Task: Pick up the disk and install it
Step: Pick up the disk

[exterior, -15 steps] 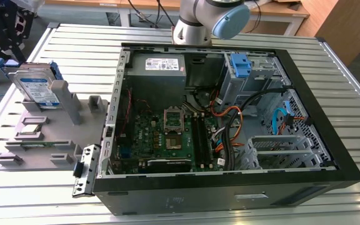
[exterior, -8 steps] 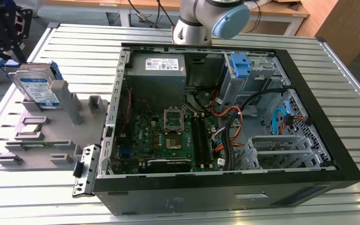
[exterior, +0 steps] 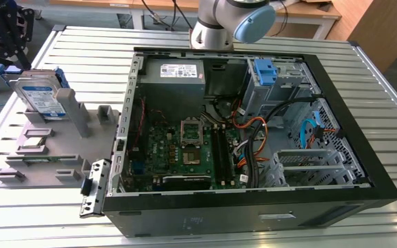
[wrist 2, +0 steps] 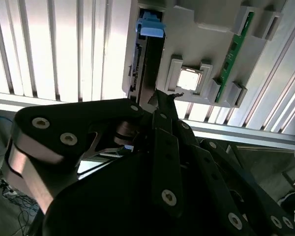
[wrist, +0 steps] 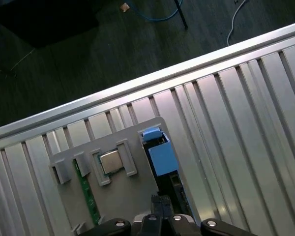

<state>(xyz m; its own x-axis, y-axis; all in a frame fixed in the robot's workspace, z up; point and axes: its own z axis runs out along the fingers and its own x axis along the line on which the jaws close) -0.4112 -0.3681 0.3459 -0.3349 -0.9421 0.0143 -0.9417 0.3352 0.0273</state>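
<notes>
The exterior view shows the disk [exterior: 42, 98] upright, label visible, in a grey holder [exterior: 54, 150]. The second wrist view shows its edge beyond the claw [wrist 2: 164, 98]; the claw is shut on nothing.

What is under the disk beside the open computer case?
A grey holder tray: the disk stands upright in its slot. The slot walls cover the disk's lower edge, so the slot floor cannot be seen.

The exterior view looks steeply down from high and well back, taking in the case [exterior: 240, 212] and the holder [exterior: 54, 147] beside it. Both wrist views face down from close above the holder, sharing its disk [wrist 2: 150, 64] end
</notes>
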